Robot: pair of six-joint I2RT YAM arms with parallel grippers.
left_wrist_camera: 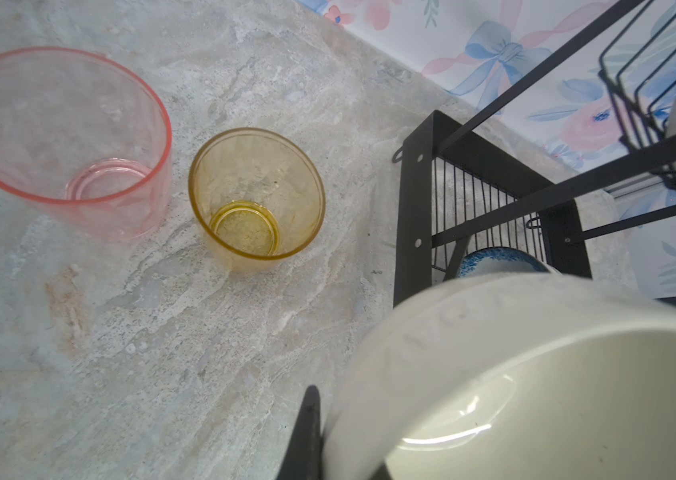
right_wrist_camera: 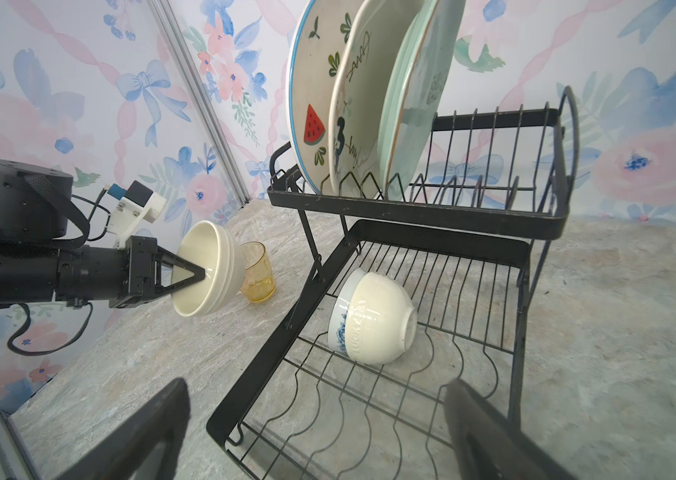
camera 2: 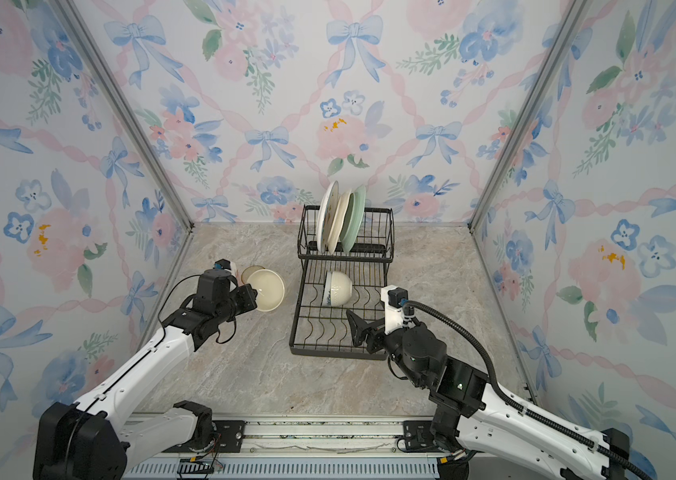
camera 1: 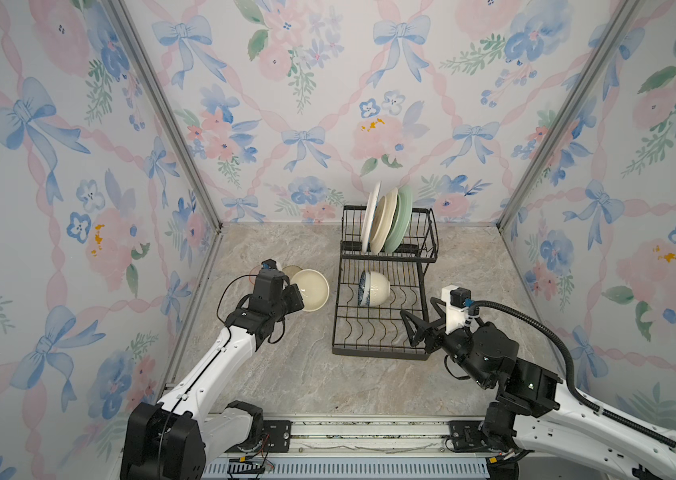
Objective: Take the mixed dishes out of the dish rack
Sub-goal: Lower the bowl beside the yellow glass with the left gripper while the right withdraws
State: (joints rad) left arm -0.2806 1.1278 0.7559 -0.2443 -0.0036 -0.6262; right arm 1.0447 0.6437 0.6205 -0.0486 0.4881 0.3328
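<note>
Lower right in a top view, the right pincer (camera 1: 418, 309) gapes wide at the dish rack's (camera 1: 377, 354) near end — probably lined up on the racked cream bowl (right_wrist_camera: 382, 320) and blue-and-white patterned bowl (right_wrist_camera: 335, 334), tipped together mid-tray. Left, the left pincer (right_wrist_camera: 202, 273) pinches the glossy held cream bowl (camera 1: 312, 286) by its rim, tilted beside the yellow tumbler (left_wrist_camera: 257, 195) — probably to set down. Farthest, three plates (right_wrist_camera: 352, 124) stand slotted upright.

You've got the rack (camera 1: 377, 354) right of centre on the table (camera 1: 286, 382), three plates (camera 1: 386, 220) on edge in its raised rear tier (camera 1: 425, 232) and two nested bowls (camera 1: 375, 289) on their side in the front tray (camera 1: 365, 328). Left of the rack stand two tumblers (left_wrist_camera: 257, 195), the held bowl (camera 1: 311, 289) just before them.
</note>
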